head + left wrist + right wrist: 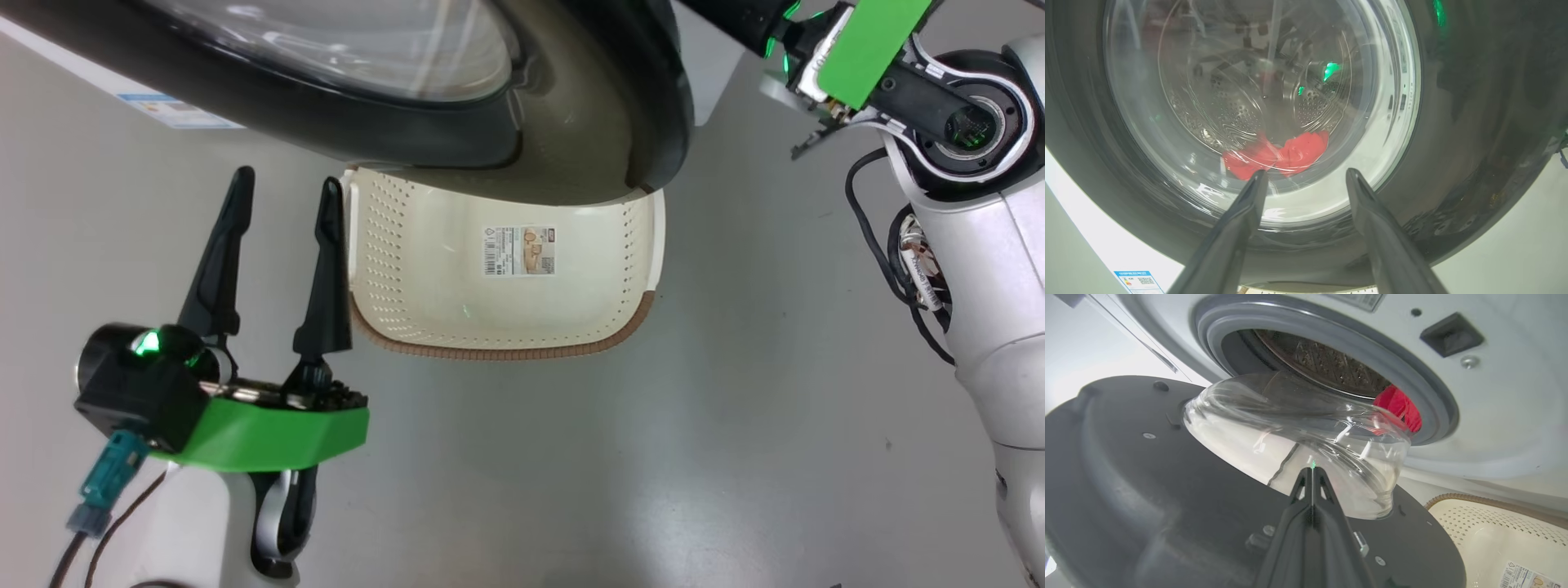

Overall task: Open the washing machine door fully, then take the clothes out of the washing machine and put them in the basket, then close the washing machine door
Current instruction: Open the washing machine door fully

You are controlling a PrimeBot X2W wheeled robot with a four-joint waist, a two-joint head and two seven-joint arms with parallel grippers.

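The washing machine door stands partly open, its black rim and glass across the top of the head view. Under it on the floor sits the empty cream basket. My left gripper is open at the basket's left, facing the door's outer side. Red clothes show through the glass in the drum. My right gripper is shut and empty on the door's inner side, its tip at the glass bowl. The washing machine shows its grey ring, with the clothes inside.
Grey floor lies open in front of the basket. My right arm's wrist reaches in from the upper right, and its fingers are beyond the top edge of the head view. A blue label sits on the machine's front. The basket lies below the door's edge.
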